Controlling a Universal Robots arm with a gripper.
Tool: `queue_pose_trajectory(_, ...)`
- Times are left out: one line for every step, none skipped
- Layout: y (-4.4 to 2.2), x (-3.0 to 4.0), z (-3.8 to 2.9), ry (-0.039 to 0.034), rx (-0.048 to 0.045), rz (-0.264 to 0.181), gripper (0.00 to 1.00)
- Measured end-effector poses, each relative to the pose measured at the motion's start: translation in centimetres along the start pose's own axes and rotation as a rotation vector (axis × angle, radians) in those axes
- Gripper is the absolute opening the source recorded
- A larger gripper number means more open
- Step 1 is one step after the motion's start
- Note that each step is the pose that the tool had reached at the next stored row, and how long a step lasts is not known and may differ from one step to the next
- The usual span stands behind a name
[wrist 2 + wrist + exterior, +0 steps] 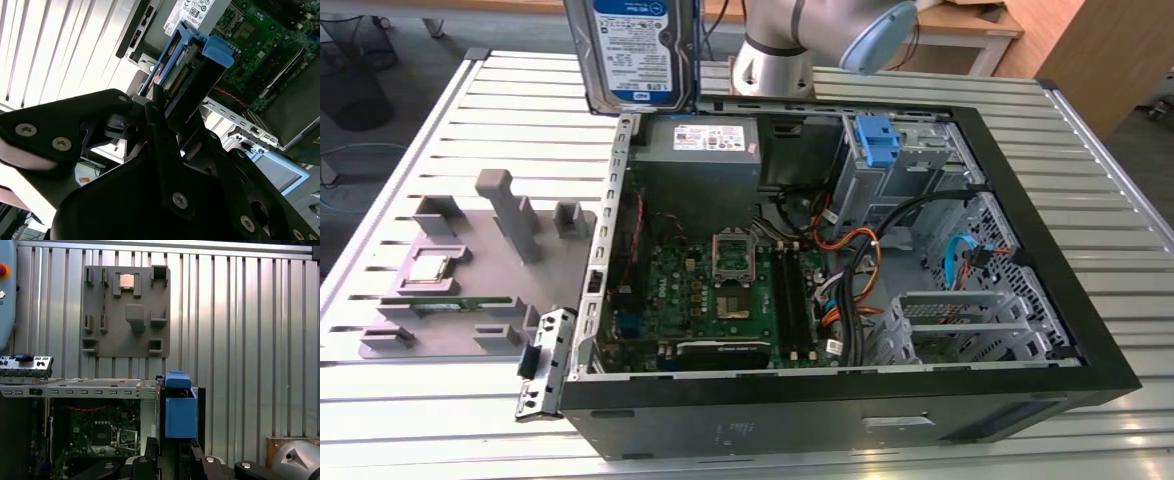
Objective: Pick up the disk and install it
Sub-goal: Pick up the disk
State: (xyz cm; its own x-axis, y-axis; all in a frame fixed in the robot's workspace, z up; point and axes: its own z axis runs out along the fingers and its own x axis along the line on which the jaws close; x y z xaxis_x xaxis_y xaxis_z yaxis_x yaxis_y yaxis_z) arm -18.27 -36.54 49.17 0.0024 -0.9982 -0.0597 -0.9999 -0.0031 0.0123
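The jaws are clamped on one disk [192, 62], blue rails framing it in the second wrist view. In the exterior view the disk [634, 50] is held upright above the far corner of one open computer case [1067, 330], towards the exterior view's left, its top cut off. One grey tray [467, 225] carrying one square chip [430, 268] lies beside the case on the slatted surface [427, 400]. Whether disk and case rim touch cannot be told.
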Motion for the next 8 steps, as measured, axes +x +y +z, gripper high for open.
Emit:
queue_pose_trajectory(-0.10, 0.00, 0.00, 0.0000, 0.0000, 0.000, 0.35)
queue_pose_trajectory(-0.20, 0.00, -0.01, 0.0000, -0.0001, 0.000, 0.35)
queue_pose_trajectory(-0.30, 0.00, 0.00, -0.0001, 0.0000, 0.000, 0.35)
queue_pose_trajectory(-0.40, 0.00, -0.01, 0.0000, 0.0000, 0.000, 0.35)
queue_pose_trajectory(-0.50, 0.00, -0.01, 0.0000, 0.0000, 0.000, 0.35)
queue_pose_trajectory(-0.59, 0.00, -0.01, 0.0000, 0.0000, 0.000, 0.35)
queue_pose_trajectory(-0.68, 0.00, -0.01, 0.0000, -0.0001, 0.000, 0.35)
queue_pose_trajectory(-0.78, 0.00, -0.01, 0.0000, 0.0000, 0.000, 0.35)
